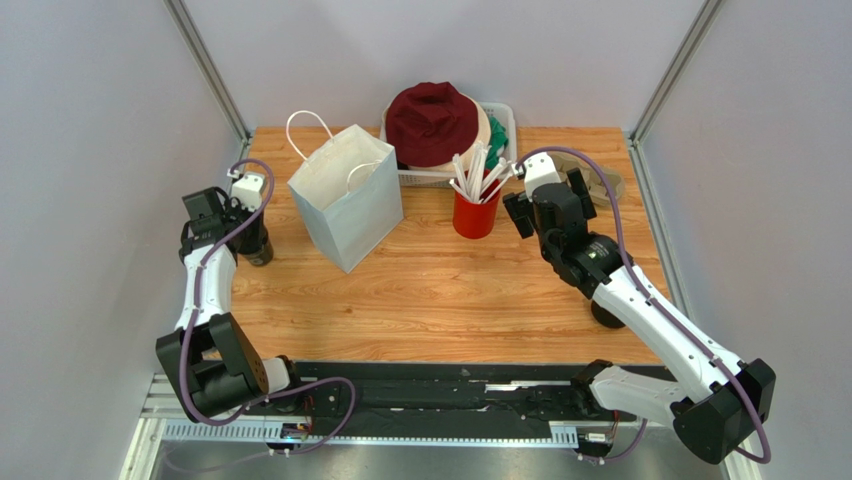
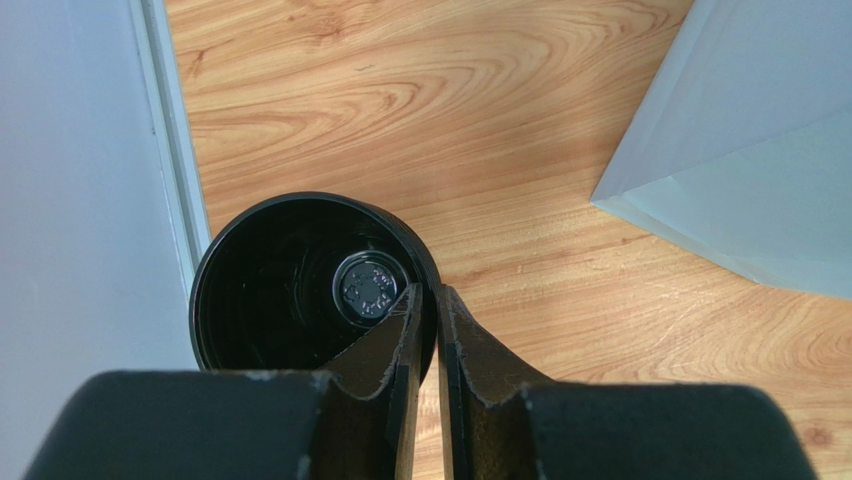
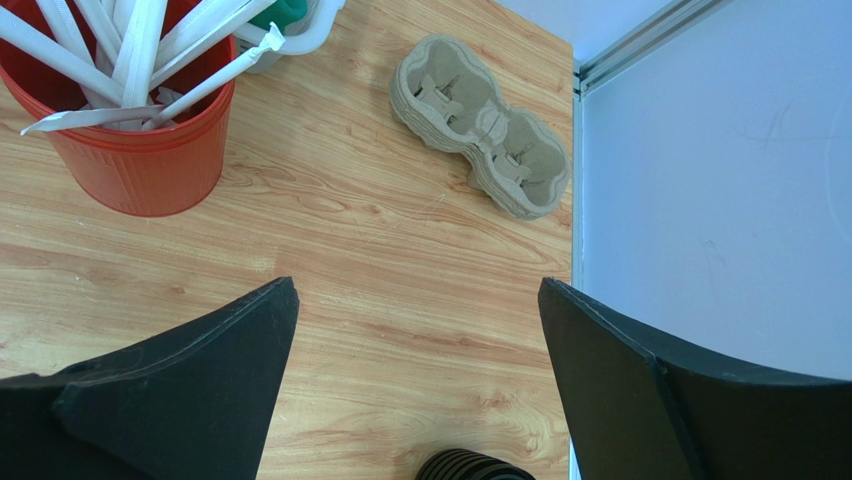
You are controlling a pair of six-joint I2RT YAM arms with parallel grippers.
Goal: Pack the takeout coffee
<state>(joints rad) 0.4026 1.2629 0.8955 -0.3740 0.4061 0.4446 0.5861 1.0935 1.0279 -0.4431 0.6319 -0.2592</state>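
Left gripper is nearly closed on the rim of an all-black lidless cup, one finger inside the wall and one outside. The cup stands upright at the left edge of the table, hard against the grey metal strip where the wood meets the pale wall. Right gripper is spread wide and holds nothing, hovering over bare wood on the right side. The surface is light wood-grain board, closed in left, right and far by plain pale panels set in aluminium posts, with a black rail along the near edge between the arm bases. A white paper bag with cord handles stands open just right of the black cup. Farther right is a red cup full of paper-wrapped straws, and behind it, against the far wall, a white basket holding a maroon hat. A two-cup pulp carrier lies flat by the right wall. A black round ringed item sits near right, mostly hidden under the right arm. I cannot make out the takeout coffee with its black lid in any view.
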